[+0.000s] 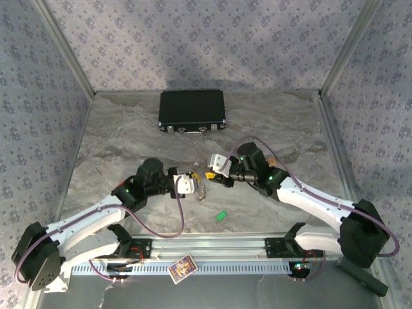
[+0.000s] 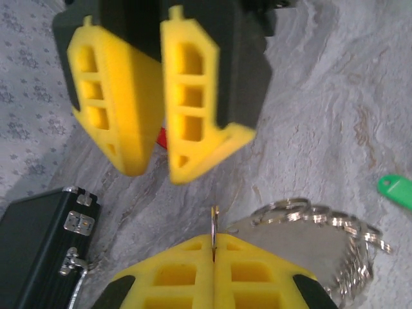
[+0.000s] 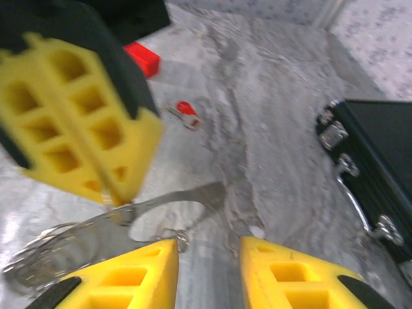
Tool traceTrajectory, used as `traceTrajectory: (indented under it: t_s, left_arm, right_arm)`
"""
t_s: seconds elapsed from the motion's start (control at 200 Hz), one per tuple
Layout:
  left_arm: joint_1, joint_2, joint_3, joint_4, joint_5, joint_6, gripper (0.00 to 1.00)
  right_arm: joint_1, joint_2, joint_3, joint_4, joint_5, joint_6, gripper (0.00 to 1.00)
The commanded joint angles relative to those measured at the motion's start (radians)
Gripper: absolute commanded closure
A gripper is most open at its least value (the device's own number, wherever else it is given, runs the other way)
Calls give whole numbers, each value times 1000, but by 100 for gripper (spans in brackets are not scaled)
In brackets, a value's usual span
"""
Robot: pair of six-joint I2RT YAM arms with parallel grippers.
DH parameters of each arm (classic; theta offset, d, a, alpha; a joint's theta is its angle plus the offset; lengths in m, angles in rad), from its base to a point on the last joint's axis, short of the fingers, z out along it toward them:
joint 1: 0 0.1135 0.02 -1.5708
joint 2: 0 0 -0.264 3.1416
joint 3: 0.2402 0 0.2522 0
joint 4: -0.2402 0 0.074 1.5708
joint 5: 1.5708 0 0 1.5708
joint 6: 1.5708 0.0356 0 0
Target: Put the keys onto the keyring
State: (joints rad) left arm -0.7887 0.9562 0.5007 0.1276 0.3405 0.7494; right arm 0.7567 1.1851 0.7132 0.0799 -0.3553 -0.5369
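In the left wrist view my left gripper [image 2: 214,243] is shut on the thin edge of the keyring [image 2: 322,222], a silvery loop whose chained rings trail off to the right. In the top view it [image 1: 192,184] holds the keyring [image 1: 201,190] at mid-table. My right gripper [image 3: 209,261] is open, its fingers just in front of the keyring's flat metal strip [image 3: 183,196], with bare table between them. It [image 1: 215,175] faces the left gripper closely. A red key [image 3: 187,114] lies beyond on the table. A green key [image 1: 221,217] lies apart, nearer the bases.
A black case [image 1: 192,111] with metal latches lies shut at the back of the marbled table [image 1: 283,129]. A small red block [image 3: 143,58] sits past the red key. A card [image 1: 181,267] rests on the front rail. Patterned walls close in the sides.
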Motion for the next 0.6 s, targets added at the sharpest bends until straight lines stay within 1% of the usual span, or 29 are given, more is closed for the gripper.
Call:
traceTrajectory:
  t_s: [0.0, 0.16, 0.235, 0.3, 0.4, 0.47, 0.525, 0.595]
  left_arm:
    - [-7, -23, 13, -4, -70, 102, 100]
    - [-6, -18, 33, -47, -54, 93, 100]
    - [-7, -16, 41, -55, -50, 68, 100]
    - [-7, -17, 46, -56, -63, 26, 100]
    - [-5, -24, 67, -68, -93, -105, 100]
    - [-4, -41, 78, -86, -105, -203, 100]
    - [-3, -59, 67, -81, -114, -268, 100]
    - [-4, -80, 45, -74, -120, -313, 100]
  right_arm:
    - [7, -24, -23, 29, 150, -19, 68]
    - [14, -59, -60, 47, 134, 29, 67]
    - [16, -76, -69, 34, 148, 66, 67]
    - [21, -92, -71, 8, 166, 132, 67]
    - [50, -120, -80, -40, 220, 333, 67]
    - [87, -138, -78, -114, 259, 487, 67]
    - [122, -145, -67, -198, 294, 618, 66]
    - [160, -144, -40, -316, 340, 812, 63]
